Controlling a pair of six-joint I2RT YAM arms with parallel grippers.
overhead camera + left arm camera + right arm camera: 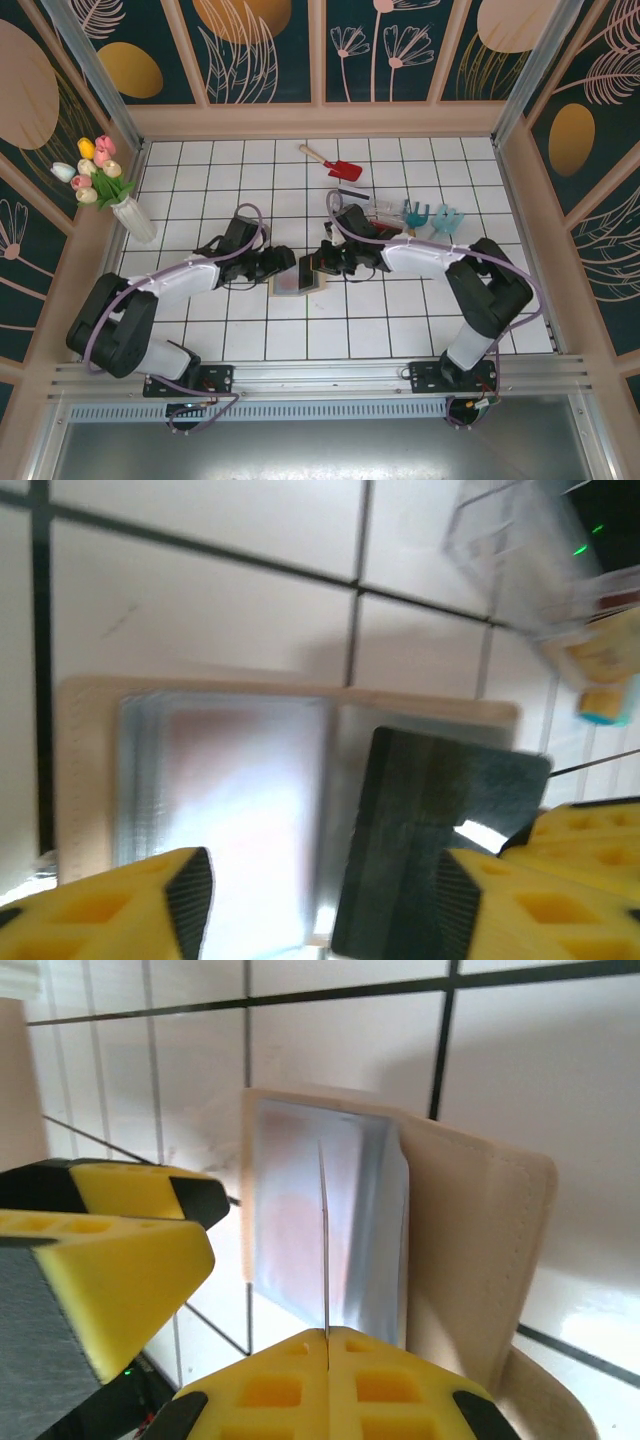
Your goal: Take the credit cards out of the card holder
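Your left gripper is hanging wide open at the bottom of the left wrist frame. Your right gripper is pinching a dark credit card at the open card holder, which is lying mid-frame in the top view.

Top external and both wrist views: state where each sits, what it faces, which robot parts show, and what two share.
Top external: above and behind the bases, facing down on the table; left arm and right arm show.
Left wrist: over the open card holder, facing down; open left claw shows.
Right wrist: low beside the card holder; right claw shut on a dark card.
Shared: both wrist views see the card holder.
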